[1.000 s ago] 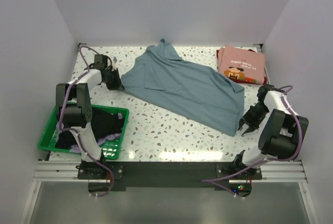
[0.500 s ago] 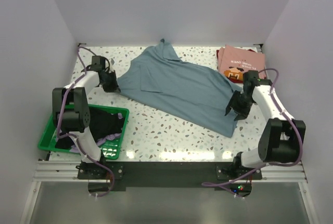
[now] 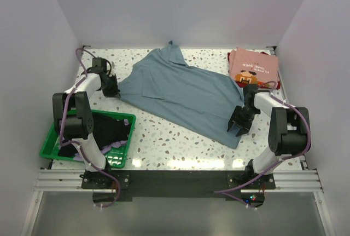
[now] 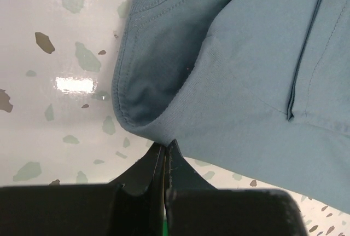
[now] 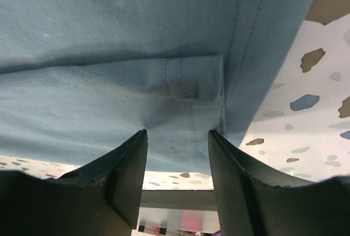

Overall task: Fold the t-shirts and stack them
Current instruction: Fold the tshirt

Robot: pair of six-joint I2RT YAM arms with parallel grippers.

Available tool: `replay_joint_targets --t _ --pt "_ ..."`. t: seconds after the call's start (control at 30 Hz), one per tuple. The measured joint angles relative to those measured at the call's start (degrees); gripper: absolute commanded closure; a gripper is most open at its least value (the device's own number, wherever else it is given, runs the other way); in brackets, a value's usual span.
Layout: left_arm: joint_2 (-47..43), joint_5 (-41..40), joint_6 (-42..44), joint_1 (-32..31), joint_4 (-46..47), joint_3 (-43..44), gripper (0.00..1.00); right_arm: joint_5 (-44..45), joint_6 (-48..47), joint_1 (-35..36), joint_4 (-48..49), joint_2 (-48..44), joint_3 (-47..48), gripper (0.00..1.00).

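Speckled white table (image 3: pixel 164 137), enclosed by plain walls on the left, right and far sides.

Grey-blue t-shirt (image 3: pixel 186 91): largest item, spread flat across the middle of the table, slanting from far left to near right. Collar end toward the far side, hem end toward the near right.

Green mesh basket (image 3: pixel 50 137) at the near left, only a small gap from the spread shirt. Inside it, a crumpled black t-shirt (image 3: pixel 104 129) and a lavender t-shirt (image 3: pixel 117 146) along the near edge.

Folded pink t-shirt (image 3: pixel 254 69) with a small printed graphic at the far right, resting on a dark red t-shirt (image 3: pixel 230 59) visible only as a narrow margin around the edges.

Left pincer (image 3: pixel 114 91) at the leftmost tip of the grey-blue t-shirt. Jaws pressed fully together, pinching the rolled edge of a fold, as seen in the left wrist view (image 4: pixel 165 149).

Right pincer (image 3: pixel 236 126) at the near-right corner of the same shirt. Fingers (image 5: pixel 127 176) spread apart, clamped on nothing. Hem and side seam lie directly beyond the gap, with bare table just to the right.
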Motion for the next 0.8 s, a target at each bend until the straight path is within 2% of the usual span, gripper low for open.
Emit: replay_joint_targets --t 0.37,0.4,0.43,0.5,0.53,0.63,0.8 --pt "0.00 -3.56 1.11 0.79 -1.20 0.33 1.00 -3.63 1.42 2.84 -0.57 -0.85 -3.43 0.48" --pt "0.00 -3.85 1.27 0.94 -1.31 0.33 0.92 -4.00 1.73 3.39 -0.76 -1.05 -3.80 0.48" --pt "0.00 -4.04 1.40 1.05 -1.42 0.33 0.74 -4.26 1.95 3.82 -0.85 -1.25 -4.15 0.48" --pt "0.00 -4.66 2.08 1.20 -1.55 0.33 0.59 -4.46 2.29 4.42 -1.05 -1.66 -4.55 0.48" --pt "0.00 -4.81 1.99 1.27 -1.57 0.37 0.49 -4.44 2.38 4.57 -1.16 -1.75 -4.59 0.48" --pt "-0.02 -5.01 2.38 1.44 -1.84 1.14 0.41 -4.39 2.38 4.83 -1.46 -2.03 -4.46 0.48" --pt "-0.98 -5.33 2.32 0.13 -1.73 4.26 0.41 -3.89 1.88 4.87 -3.98 -2.51 -0.90 0.47"
